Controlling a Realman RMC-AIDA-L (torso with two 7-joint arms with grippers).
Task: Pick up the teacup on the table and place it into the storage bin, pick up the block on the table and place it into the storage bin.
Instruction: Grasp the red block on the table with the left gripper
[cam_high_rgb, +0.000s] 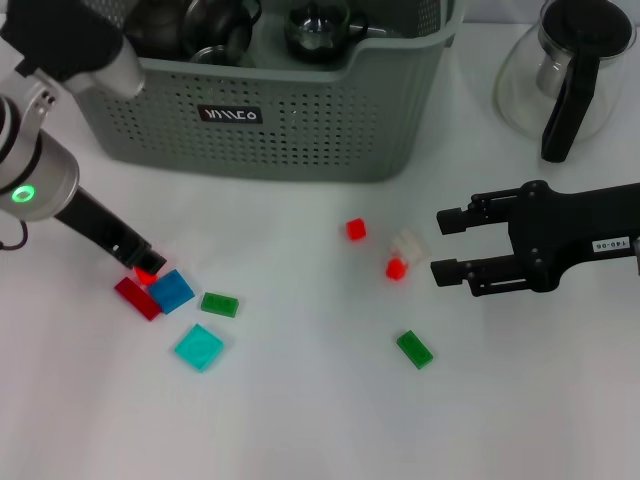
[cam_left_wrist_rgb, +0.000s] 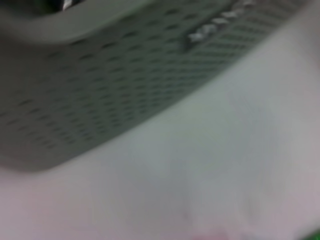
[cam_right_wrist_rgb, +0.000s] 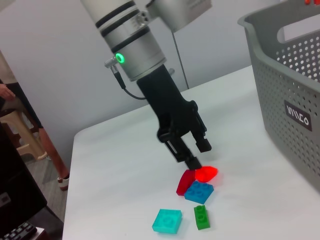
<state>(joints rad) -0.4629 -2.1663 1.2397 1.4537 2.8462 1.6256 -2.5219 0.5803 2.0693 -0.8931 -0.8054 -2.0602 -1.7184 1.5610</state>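
Note:
The grey-green storage bin (cam_high_rgb: 300, 110) stands at the back of the table, and its perforated wall (cam_left_wrist_rgb: 100, 90) fills the upper left of the left wrist view. A glass teacup (cam_high_rgb: 318, 28) lies inside it beside other glassware. My left gripper (cam_high_rgb: 145, 262) is down at the table's left, its tip right at a bright red block (cam_high_rgb: 147, 274). The right wrist view shows that gripper (cam_right_wrist_rgb: 196, 157) against the same red block (cam_right_wrist_rgb: 206, 173). My right gripper (cam_high_rgb: 440, 245) hovers open at the right, close to a white block (cam_high_rgb: 406, 243) and a small red block (cam_high_rgb: 396, 268).
A dark red block (cam_high_rgb: 137, 298), a blue one (cam_high_rgb: 171, 291), a green one (cam_high_rgb: 219, 304) and a cyan one (cam_high_rgb: 199, 347) cluster by the left gripper. Another red block (cam_high_rgb: 356, 229) and a green block (cam_high_rgb: 414, 349) lie mid-table. A glass teapot (cam_high_rgb: 570, 70) stands back right.

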